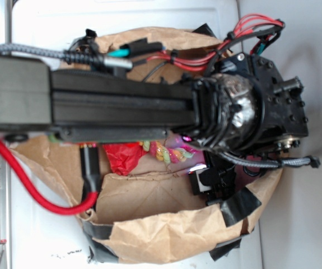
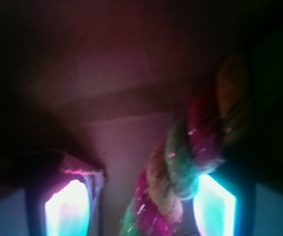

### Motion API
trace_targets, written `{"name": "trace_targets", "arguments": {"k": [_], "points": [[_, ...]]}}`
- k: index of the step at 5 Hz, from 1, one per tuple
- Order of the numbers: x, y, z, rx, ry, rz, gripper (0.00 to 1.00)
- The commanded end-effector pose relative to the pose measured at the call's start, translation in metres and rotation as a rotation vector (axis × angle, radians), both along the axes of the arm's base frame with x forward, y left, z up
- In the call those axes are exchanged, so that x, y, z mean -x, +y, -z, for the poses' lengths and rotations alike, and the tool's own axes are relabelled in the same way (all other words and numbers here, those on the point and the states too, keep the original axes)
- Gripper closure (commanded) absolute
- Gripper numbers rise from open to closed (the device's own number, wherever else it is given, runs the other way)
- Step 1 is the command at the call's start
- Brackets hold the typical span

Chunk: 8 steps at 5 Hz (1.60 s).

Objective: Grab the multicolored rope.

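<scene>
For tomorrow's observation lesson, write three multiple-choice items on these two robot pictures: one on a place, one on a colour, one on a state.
1. Where does the multicolored rope lie?
A. on a metal shelf
B. inside the brown paper bag
C. in a glass bowl

2. What colour is the crumpled paper beside the rope?
A. red
B. blue
C. white

3. How do the jaws of the gripper stand?
A. shut with nothing between
B. apart, the rope near one finger
C. out of view

Answers: 1 B, brown paper walls surround it; 2 A, it shows red in the exterior view; 3 B, the wrist view shows the gap.
</scene>
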<state>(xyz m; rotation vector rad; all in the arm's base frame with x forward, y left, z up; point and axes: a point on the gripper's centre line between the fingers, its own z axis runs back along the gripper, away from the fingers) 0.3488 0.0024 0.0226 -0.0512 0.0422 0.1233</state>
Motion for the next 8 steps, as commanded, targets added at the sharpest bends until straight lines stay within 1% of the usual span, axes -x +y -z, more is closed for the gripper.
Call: {"name": "trace_targets", "arguments": {"k": [1, 2, 3, 4, 5, 6, 7, 8], "points": [[-0.011, -0.006, -0.009, -0.018, -0.072, 0.013, 1.00], [-0.011, -0.006, -0.011, -0.021, -0.094, 0.009, 1.00], [-0.005, -0.003, -0.017, -0.026, -0.141, 0.010, 1.00], [0.002, -0.001, -0.027, 0.000, -0.172, 0.005, 1.00], [0.027, 0.019, -0.060, 0.028, -0.205, 0.005, 1.00], [0.033, 0.027, -0.081, 0.058, -0.236, 0.000, 1.00], [0.040, 0.029, -0.097, 0.082, -0.261, 0.002, 1.00], [0.046, 0.029, -0.105, 0.093, -0.268, 0.008, 1.00]]}}
